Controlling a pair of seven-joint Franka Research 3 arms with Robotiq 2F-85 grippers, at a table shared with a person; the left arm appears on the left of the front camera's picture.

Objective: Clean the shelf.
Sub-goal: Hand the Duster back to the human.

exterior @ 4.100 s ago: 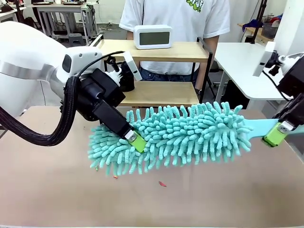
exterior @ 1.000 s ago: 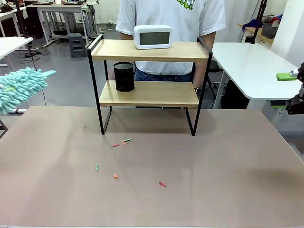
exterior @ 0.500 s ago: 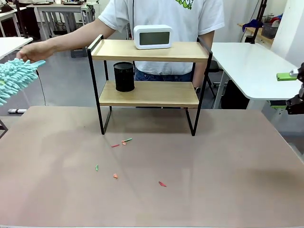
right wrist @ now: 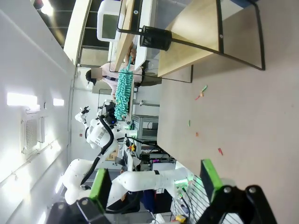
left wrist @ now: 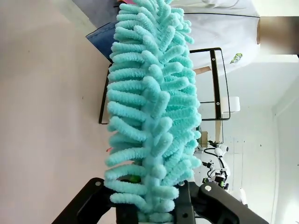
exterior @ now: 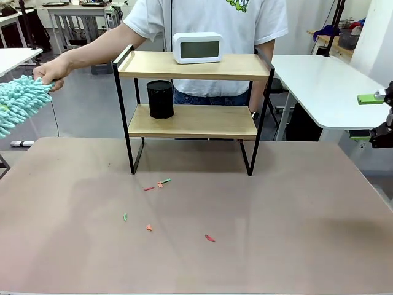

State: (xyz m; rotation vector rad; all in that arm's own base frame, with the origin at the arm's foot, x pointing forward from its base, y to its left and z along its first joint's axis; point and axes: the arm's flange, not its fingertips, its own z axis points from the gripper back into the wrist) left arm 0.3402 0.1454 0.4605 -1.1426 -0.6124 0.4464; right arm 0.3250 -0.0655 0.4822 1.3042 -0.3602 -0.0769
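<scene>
the left end effector point(left wrist: 156, 214) grips a fluffy teal chenille duster point(left wrist: 154, 112) whose tip the person's hand point(exterior: 50, 72) holds; the right end effector point(right wrist: 154, 179) gapes wide, empty.

Shelf point(exterior: 193, 120): light wood boards, matt, smooth grain; frame thin black metal, satin. Clock point(exterior: 197, 47): white plastic, slightly glossy, grey matt screen. Cup point(exterior: 161, 99): black, looks like fine mesh metal, matt. Table point(exterior: 295, 215): smooth matt surface, grey-brown, soft diffuse sheen. Scraps point(exterior: 157, 184) on it: small red, orange and green bits, material can't tell. Duster point(left wrist: 154, 107): teal chenille microfibre, fat soft noodles, fuzzy, matt. Left gripper point(left wrist: 154, 212): black matt plastic or metal. Right gripper point(right wrist: 156, 184): black body, green pads point(right wrist: 211, 174), matt rubbery look. Person's shirt point(exterior: 209, 18): white cotton-like cloth, matt.
</scene>
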